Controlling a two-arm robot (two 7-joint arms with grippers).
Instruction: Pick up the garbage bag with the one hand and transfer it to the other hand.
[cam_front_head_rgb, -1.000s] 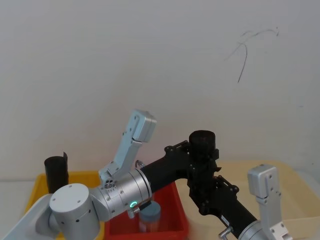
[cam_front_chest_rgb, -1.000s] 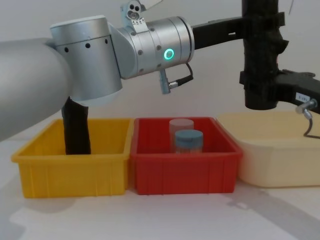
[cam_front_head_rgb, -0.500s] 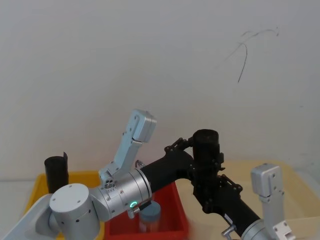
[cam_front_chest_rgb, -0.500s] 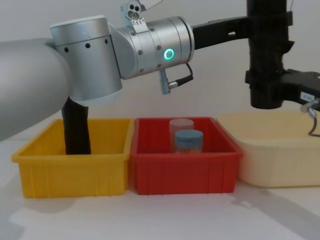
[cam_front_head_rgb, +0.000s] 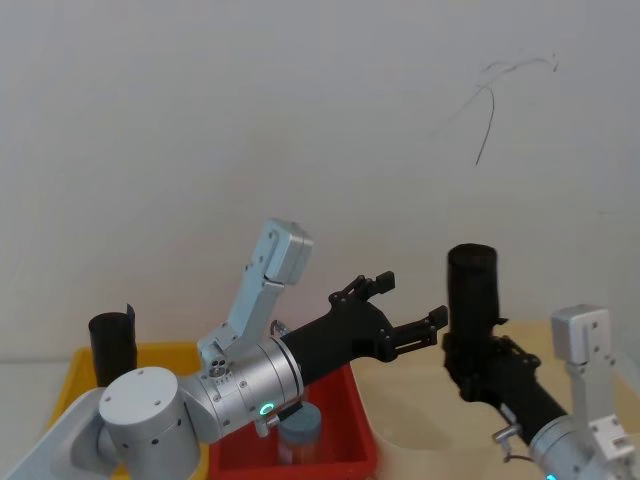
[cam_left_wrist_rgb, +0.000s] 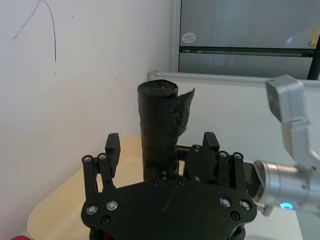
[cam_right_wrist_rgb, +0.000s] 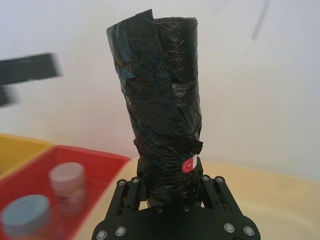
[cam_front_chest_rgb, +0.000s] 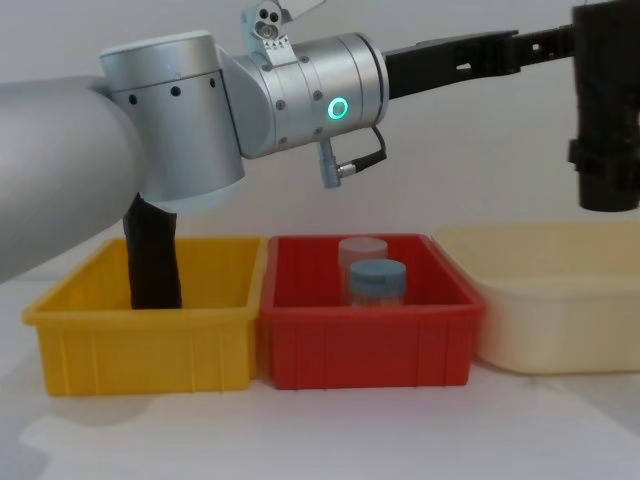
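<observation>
The garbage bag (cam_front_head_rgb: 472, 290), a lumpy black plastic roll, stands upright in the air above the cream tub. My right gripper (cam_front_head_rgb: 473, 358), the other hand, is shut on its lower end; the right wrist view shows the bag (cam_right_wrist_rgb: 162, 120) rising from between the gripper (cam_right_wrist_rgb: 167, 192) fingers. My left gripper (cam_front_head_rgb: 412, 297), the one hand on the silver arm with the green ring, is open just left of the bag, not touching it. From the left wrist, the bag (cam_left_wrist_rgb: 159, 125) stands beyond the spread fingers (cam_left_wrist_rgb: 112, 147). In the chest view the bag (cam_front_chest_rgb: 607, 110) is at the right edge.
A yellow bin (cam_front_chest_rgb: 140, 335) at the left holds a slimmer black roll (cam_front_chest_rgb: 153, 255). The red bin (cam_front_chest_rgb: 365, 340) in the middle holds two jars (cam_front_chest_rgb: 378, 282). A cream tub (cam_front_chest_rgb: 560, 310) sits at the right, under the bag. The left arm's thick silver body (cam_front_chest_rgb: 180, 120) spans the bins.
The left gripper, earlier closed around the bag, has opened and let go. The right gripper has carried the bag to the right, clear of the left fingers.
</observation>
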